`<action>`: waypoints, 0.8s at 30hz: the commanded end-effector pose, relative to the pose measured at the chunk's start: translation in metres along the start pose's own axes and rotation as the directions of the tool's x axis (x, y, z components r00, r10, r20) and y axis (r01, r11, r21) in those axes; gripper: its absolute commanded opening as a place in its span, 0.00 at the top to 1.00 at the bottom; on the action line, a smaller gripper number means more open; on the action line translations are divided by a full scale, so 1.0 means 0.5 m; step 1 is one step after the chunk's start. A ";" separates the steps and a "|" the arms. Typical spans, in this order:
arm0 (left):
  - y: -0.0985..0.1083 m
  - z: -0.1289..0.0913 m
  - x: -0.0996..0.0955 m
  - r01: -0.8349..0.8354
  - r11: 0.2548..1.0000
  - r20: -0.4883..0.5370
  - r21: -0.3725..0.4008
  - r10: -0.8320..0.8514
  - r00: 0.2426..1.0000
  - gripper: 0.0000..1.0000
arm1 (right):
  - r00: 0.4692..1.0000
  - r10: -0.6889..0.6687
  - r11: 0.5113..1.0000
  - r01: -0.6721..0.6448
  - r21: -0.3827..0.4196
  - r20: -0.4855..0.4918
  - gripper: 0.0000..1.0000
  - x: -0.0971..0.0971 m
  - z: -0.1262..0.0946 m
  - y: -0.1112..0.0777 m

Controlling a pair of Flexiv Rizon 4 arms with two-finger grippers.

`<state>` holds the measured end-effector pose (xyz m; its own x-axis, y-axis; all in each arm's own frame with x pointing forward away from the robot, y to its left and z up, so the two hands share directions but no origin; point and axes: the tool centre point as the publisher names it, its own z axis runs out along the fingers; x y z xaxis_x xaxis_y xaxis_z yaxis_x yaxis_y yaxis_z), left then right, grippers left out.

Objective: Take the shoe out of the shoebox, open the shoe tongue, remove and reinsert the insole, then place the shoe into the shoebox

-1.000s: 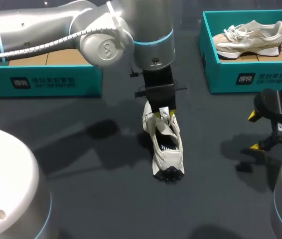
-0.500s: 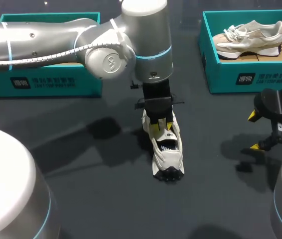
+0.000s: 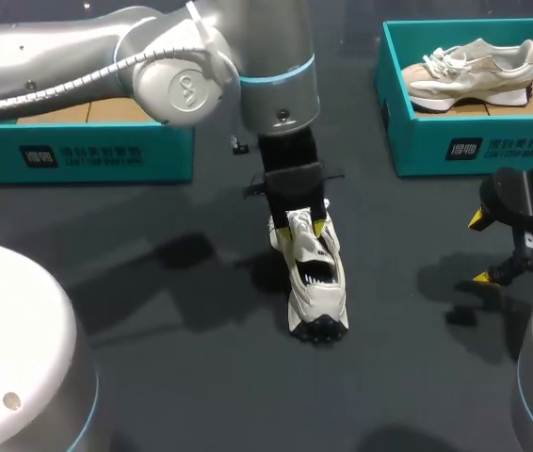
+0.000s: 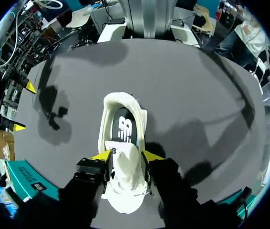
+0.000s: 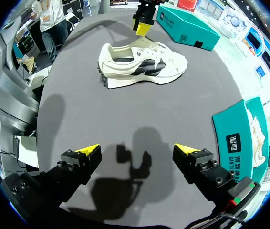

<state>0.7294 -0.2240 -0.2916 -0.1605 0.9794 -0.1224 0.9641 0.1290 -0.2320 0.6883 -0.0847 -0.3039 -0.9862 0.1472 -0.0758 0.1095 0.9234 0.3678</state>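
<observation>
A white shoe (image 3: pixel 315 282) with black panels stands on the dark table, toe toward the far side; in the right wrist view the shoe (image 5: pixel 142 64) shows side-on. My left gripper (image 3: pixel 299 226) hangs over its forefoot. In the left wrist view the raised white tongue (image 4: pixel 124 164) lies between the yellow tips of the left gripper (image 4: pixel 125 155), which stands open close around it, and the dark insole (image 4: pixel 123 129) shows in the shoe's mouth. My right gripper (image 3: pixel 480 249) hovers wide open over the table's right part, nothing between the fingers of the right gripper (image 5: pixel 137 150).
A teal shoebox (image 3: pixel 455 146) at the back right holds a second beige shoe (image 3: pixel 469 71). Another teal box (image 3: pixel 88 151) stands at the back left, partly behind my left arm. Bare table lies around the white shoe and in front of it.
My left gripper has slid a little toward the far side along the shoe, and its fingers have widened around the tongue, which sits lower than before. The right arm has kept still.
</observation>
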 end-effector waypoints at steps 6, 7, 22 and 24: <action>-0.065 -0.061 0.012 0.087 0.993 -0.020 -0.082 -0.089 0.996 0.00 | 1.000 0.000 1.000 0.000 0.002 0.003 0.00 0.004 -0.001 0.000; -0.065 -0.061 0.012 0.087 0.993 -0.020 -0.082 -0.089 0.996 0.00 | 1.000 0.000 1.000 0.000 0.002 0.003 0.00 0.004 -0.001 0.000; -0.103 -0.027 0.017 0.698 0.716 -0.001 -0.032 -0.698 0.716 0.00 | 1.000 0.000 1.000 0.000 0.002 0.003 0.00 0.004 -0.001 0.000; -0.108 -0.031 0.016 0.772 0.626 0.093 -0.112 -0.767 0.635 0.00 | 1.000 0.000 1.000 0.000 0.002 0.003 0.00 0.004 -0.001 0.000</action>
<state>0.6835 -0.2197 -0.2685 -0.4744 0.8796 -0.0352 0.8618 0.4559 -0.2225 0.6882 -0.0847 -0.3039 -0.9862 0.1472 -0.0758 0.1096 0.9234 0.3678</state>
